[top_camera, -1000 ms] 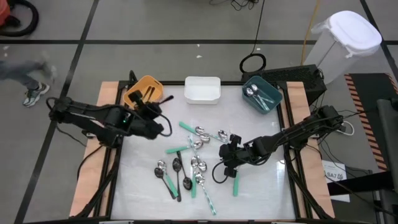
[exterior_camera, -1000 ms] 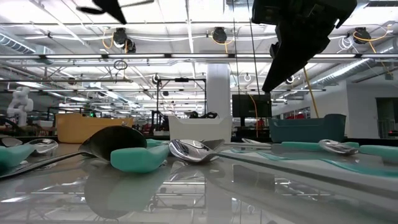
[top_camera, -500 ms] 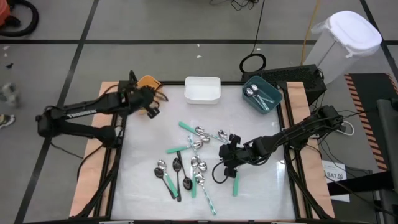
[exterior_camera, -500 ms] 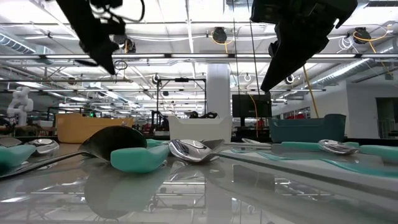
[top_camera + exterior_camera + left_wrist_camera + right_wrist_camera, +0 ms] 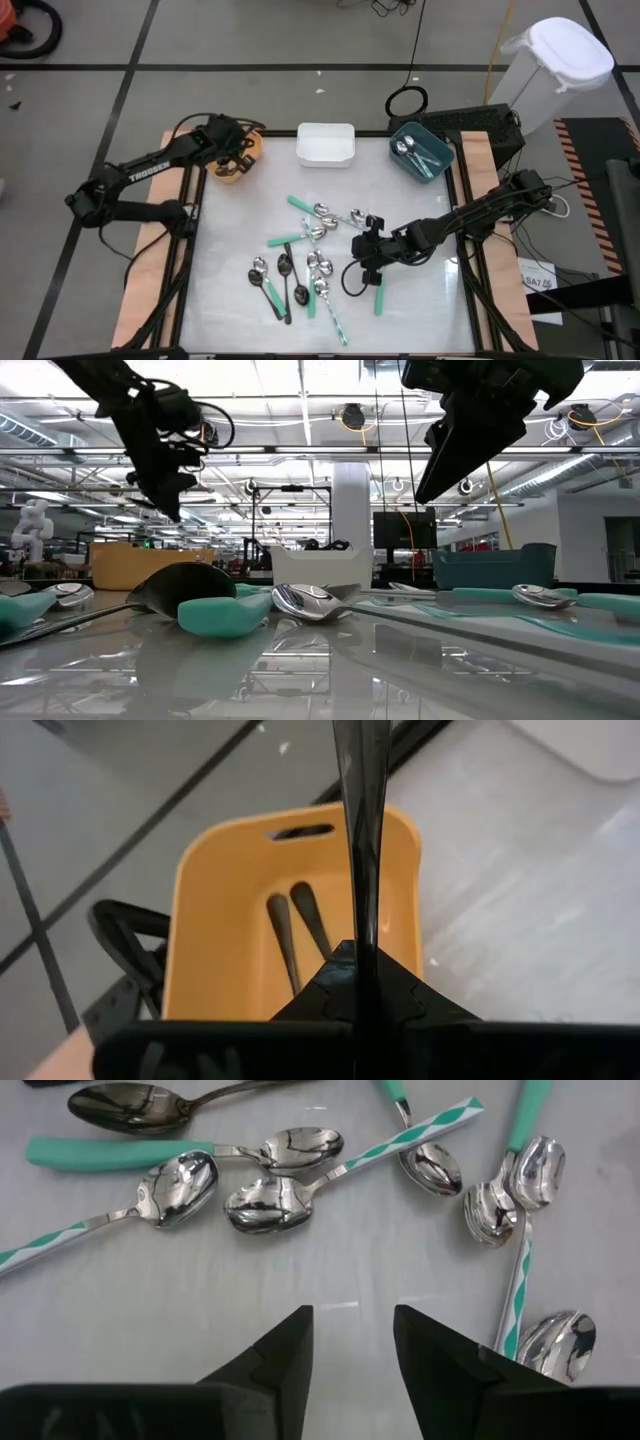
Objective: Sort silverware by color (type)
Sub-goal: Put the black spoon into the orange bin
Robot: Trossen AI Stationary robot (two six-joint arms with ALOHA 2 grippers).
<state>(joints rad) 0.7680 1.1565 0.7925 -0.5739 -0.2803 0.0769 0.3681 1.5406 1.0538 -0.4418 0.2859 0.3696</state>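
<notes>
- From above, the left gripper (image 5: pixel 232 152) hangs over the orange bin (image 5: pixel 243 160); the white bin (image 5: pixel 325 144) holds nothing visible, the teal bin (image 5: pixel 421 150) two spoons — the right gripper (image 5: pixel 366 262) sits among loose silverware (image 5: pixel 300 255) mid-table.
- Left wrist view: fingers pinched together on a black-handled spoon (image 5: pixel 362 850); two black handles lie in the bin.
- Right wrist view: fingers (image 5: pixel 285 1352) parted, empty, above the table.

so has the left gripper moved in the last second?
Yes. The left gripper came down over the orange bin; the white bin stayed put.
</notes>
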